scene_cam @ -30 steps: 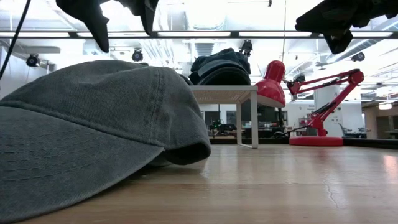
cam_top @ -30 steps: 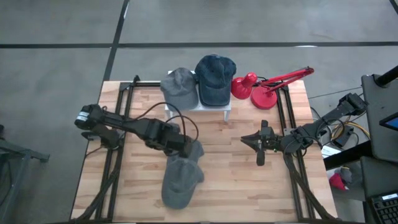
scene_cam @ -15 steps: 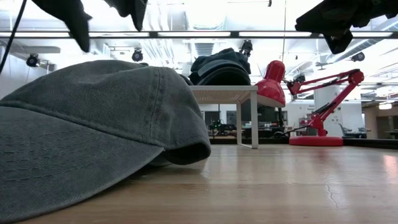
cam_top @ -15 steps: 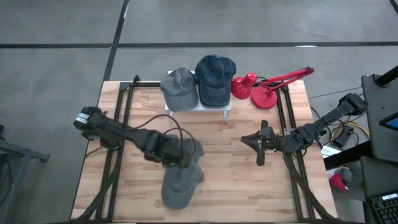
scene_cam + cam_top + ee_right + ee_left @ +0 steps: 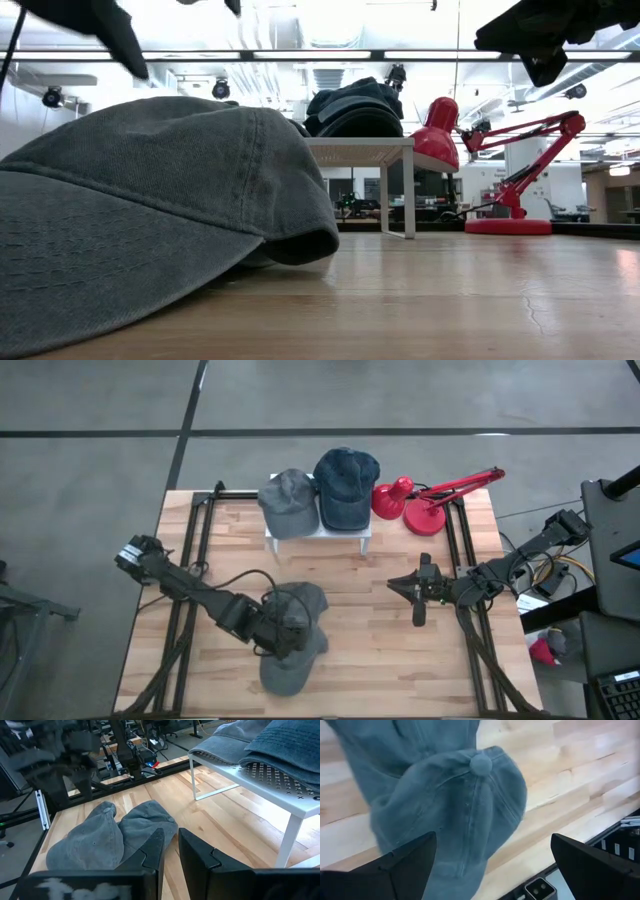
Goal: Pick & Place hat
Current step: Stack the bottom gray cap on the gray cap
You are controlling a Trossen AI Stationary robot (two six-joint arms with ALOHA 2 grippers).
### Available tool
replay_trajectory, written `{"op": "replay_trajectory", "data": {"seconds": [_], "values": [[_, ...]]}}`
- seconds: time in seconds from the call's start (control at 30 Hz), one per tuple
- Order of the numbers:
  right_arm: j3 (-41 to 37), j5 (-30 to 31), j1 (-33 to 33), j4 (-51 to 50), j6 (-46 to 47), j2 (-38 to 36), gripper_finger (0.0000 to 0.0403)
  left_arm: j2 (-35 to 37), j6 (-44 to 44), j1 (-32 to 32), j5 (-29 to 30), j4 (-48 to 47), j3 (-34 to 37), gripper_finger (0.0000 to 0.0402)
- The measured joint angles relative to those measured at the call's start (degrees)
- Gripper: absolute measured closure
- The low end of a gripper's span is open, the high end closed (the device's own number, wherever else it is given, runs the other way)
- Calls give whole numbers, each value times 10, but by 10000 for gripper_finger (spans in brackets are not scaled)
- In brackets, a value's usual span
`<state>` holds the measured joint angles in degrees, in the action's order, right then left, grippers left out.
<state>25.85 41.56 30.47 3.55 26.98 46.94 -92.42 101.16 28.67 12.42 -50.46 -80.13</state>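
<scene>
A grey hat lies on the wooden table, crown up, resting on its rim and brim. It fills the foreground of the low view and also shows in the right wrist view. My left gripper hovers just above it, open wide. In the left wrist view its fingers stand on either side of the crown, whose top button shows. My right gripper waits at the table's right, shut and empty.
A white rack at the table's far edge carries a grey hat and a blue hat. A red desk lamp stands to its right. Black rails run along both sides. Bare wood lies between the arms.
My left gripper has moved toward the table's near edge, from the hat's far end to over its middle, staying open. The hat has not moved.
</scene>
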Motion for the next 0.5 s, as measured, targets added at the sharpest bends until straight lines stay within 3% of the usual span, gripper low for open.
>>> {"op": "replay_trajectory", "data": {"seconds": [0.3,0.5], "values": [[0,0,0,0,0,0,351,0,5,1,-51,203,128,19],[0,0,0,0,0,0,351,0,31,1,-70,228,175,19]]}}
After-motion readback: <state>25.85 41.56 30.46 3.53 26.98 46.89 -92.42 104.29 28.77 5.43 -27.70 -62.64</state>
